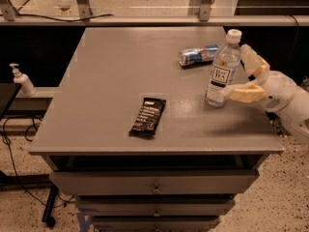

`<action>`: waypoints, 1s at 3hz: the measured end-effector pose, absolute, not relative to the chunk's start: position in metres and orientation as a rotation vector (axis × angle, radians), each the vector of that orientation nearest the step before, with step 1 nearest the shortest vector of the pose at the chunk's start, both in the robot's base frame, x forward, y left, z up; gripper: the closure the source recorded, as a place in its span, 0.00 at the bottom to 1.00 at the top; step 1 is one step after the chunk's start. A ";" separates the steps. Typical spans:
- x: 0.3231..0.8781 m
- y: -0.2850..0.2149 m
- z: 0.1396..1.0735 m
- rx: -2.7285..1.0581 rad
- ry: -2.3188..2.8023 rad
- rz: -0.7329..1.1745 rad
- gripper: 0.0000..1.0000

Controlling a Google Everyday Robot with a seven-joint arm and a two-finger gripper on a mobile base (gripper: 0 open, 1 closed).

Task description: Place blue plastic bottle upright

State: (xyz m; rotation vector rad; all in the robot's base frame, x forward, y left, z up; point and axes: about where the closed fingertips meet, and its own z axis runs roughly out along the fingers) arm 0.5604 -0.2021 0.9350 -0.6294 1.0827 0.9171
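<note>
Blue plastic bottle (pixel 223 70) upright on right part of grey surface (pixel 120 71), white cap on top, label toward camera. Tool (pixel 238 74) just right of bottle, spread wide, not clamped. Lower finger (pixel 244 94) at bottle's lower part, contact hard to tell; upper finger back beside bottle's shoulder. Blue-silver can (pixel 198 55) on its side, just behind and left of bottle. Dark snack bar (pixel 147 116) flat near front middle. White pump bottle (pixel 21 79) off surface, far left.

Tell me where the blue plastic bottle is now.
In the camera view the blue plastic bottle stands upright on the right part of the table, just in front of the lying can, with the open gripper beside it on the right.
</note>
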 end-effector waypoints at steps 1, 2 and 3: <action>0.547 -0.219 0.944 -0.639 1.113 0.880 0.00; 0.516 -0.254 0.951 -0.590 1.149 0.799 0.00; 0.516 -0.254 0.951 -0.590 1.149 0.799 0.00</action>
